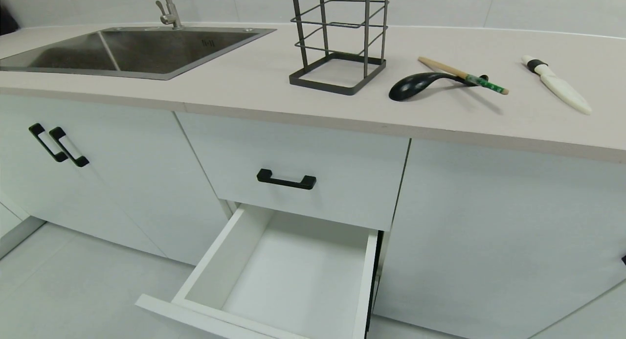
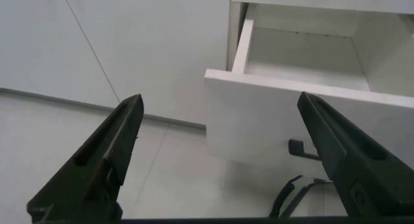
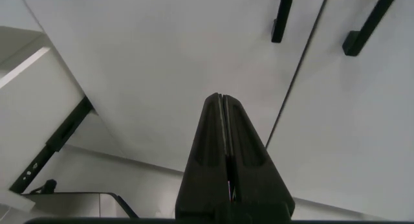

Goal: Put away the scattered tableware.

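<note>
Currently I read three pieces of tableware on the counter (image 1: pixel 244 84), all to the right of the rack (image 1: pixel 337 60).

1. Spoon (image 1: pixel 420 83): black and glossy, with a deep bowl and an arched handle. The bowl points toward the rack and lies near its base without touching it.
2. Chopsticks (image 1: pixel 462 75): pale wood with a green patterned end. They lie slantwise across the spoon's handle, touching it.
3. Knife (image 1: pixel 557 84): white with a black band near one end. It lies flat, farther right and well apart from the other two.

The drawer (image 1: pixel 274 275) below the counter is pulled out, showing a white inside. A second drawer, shut, sits directly above it. The sink (image 1: pixel 137 45) is set into the counter to the left of the rack.

Left gripper (image 2: pixel 220 98): the fingers (image 2: pixel 116 146) are spread wide. I see the drawer's front panel (image 2: pixel 291 114) and the floor between them, so this gripper sits low, facing the drawer.

Right gripper (image 3: pixel 221 101): the fingers (image 3: pixel 210 140) are pressed together with a hairline seam between them. They face a white cabinet door with black handles (image 3: pixel 283 17).

All three pieces lie up on the counter, well apart from both sets of fingers, which are down at cabinet-front level.
</note>
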Motion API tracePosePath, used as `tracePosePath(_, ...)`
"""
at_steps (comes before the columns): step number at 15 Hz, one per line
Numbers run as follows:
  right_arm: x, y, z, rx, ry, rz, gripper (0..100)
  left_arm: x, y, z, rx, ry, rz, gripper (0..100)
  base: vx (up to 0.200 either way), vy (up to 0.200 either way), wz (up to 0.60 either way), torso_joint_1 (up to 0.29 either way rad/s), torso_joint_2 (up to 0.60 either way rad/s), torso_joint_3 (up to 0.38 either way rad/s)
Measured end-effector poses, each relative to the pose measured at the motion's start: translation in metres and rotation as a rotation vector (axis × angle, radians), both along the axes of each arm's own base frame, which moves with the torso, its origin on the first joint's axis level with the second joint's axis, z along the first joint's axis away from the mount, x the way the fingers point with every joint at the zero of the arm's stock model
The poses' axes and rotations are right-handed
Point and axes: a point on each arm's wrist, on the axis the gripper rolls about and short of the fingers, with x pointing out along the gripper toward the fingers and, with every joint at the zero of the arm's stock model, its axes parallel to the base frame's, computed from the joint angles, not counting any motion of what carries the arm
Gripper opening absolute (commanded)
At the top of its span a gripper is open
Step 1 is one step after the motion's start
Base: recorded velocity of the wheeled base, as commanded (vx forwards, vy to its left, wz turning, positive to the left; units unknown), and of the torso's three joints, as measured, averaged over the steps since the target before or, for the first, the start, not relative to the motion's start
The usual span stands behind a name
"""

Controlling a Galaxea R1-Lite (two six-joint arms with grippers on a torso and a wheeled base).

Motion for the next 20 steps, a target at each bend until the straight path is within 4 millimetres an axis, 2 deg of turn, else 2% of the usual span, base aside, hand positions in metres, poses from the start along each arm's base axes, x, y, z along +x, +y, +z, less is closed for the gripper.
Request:
tracePosePath(8, 0.0000, 0.0000, 0.0000, -0.002, 0.000, 0.000, 0, 0.0000, 0.0000, 0.0000, -0.003, 0.000, 0.000, 100, 0.000, 0.000, 0.00, 0.006, -0.01, -0.003)
tracePosePath(13, 0.0000, 0.0000, 0.0000, -0.004, 0.000, 0.001, 0, 0.0000, 0.0000, -0.0001, -0.011, 0.001, -0.001, 100, 0.000, 0.000, 0.00, 0.204, -0.12, -0.112)
tracePosePath(20, 0.0000, 0.0000, 0.0000, -0.004, 0.001, 0.000, 0, 0.0000, 0.0000, 0.0000, -0.012, 0.001, -0.001, 100, 0.000, 0.000, 0.00, 0.232, -0.58, -0.207)
